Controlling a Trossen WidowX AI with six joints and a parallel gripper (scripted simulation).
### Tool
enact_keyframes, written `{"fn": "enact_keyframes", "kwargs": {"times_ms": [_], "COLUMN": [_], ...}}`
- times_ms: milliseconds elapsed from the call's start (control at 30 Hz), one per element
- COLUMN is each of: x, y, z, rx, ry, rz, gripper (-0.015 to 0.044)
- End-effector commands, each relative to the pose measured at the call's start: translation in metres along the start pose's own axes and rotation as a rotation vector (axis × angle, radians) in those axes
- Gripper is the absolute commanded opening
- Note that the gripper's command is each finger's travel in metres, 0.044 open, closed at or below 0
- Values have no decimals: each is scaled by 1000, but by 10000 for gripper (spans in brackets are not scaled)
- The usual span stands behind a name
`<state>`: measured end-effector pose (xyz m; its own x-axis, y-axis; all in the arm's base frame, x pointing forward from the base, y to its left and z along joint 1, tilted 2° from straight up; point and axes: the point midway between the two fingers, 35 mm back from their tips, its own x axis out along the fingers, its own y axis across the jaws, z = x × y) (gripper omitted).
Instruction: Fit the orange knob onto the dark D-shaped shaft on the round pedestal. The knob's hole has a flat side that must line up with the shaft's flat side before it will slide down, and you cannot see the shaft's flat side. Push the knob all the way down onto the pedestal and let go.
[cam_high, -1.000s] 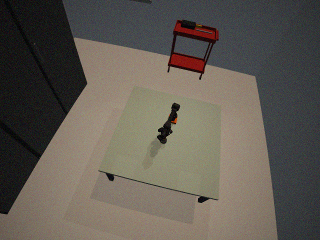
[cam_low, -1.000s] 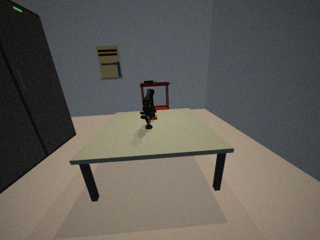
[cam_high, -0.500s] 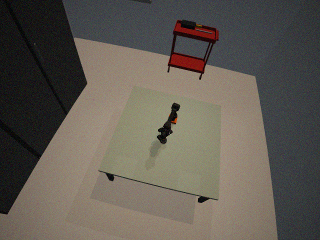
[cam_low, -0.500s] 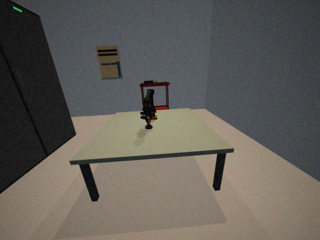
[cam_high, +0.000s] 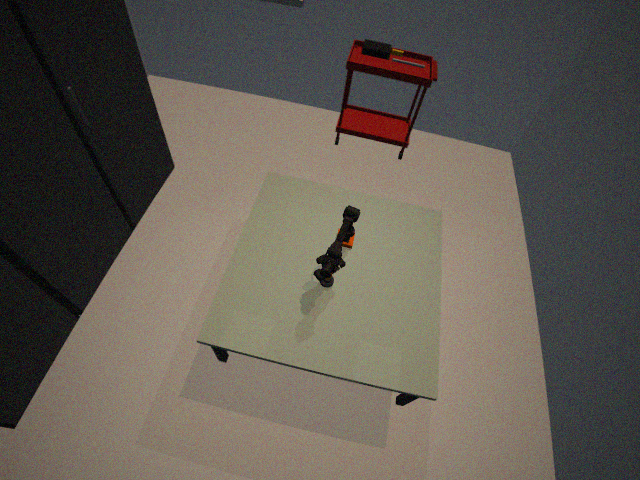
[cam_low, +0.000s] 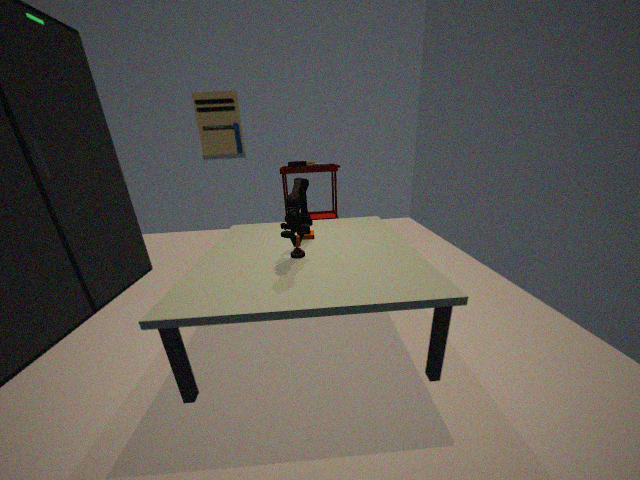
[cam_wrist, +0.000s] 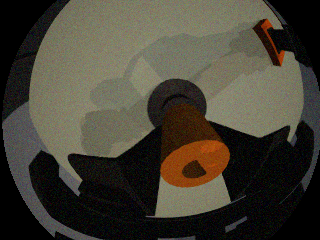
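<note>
Wall poster (cam_low: 219, 139): dark bars and a blue strip; no legible characters.
Dark cabinet (cam_high: 77, 170) (cam_low: 62, 170): green mark near upper edge in exterior view; no readable text.
Red cart (cam_high: 387, 73) (cam_low: 310, 168): no readable label, brand or number.

Occluded, cropped or unreadable across the top, exterior and wrist views.
Orange knob (cam_low: 298, 241) (cam_wrist: 192, 145): tiny at exterior center; in wrist view, its body hides the shaft and part of the round pedestal (cam_low: 297, 253) (cam_wrist: 156, 102). Orange base plate (cam_high: 350, 242) (cam_low: 310, 234) (cam_wrist: 272, 44): partly behind the arm (cam_high: 336, 248) (cam_low: 298, 198). Dark cabinet (cam_high: 62, 155) (cam_low: 56, 155): cut off at left in top and exterior. Wall poster (cam_low: 219, 142): marks too small to read, upper left of exterior.
</note>
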<state>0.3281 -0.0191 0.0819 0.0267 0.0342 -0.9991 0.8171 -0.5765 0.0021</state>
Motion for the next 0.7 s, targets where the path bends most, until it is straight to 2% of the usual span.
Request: {"fn": "enact_keyframes", "kwargs": {"times_ms": [0, 100, 667], "x": [-3, -2, 2], "y": [1, 2, 1], "z": [-1, -1, -1], "rx": [99, 183, 183], "ry": [3, 3, 3], "rz": [4, 4, 4], "gripper": [0, 0, 0]}}
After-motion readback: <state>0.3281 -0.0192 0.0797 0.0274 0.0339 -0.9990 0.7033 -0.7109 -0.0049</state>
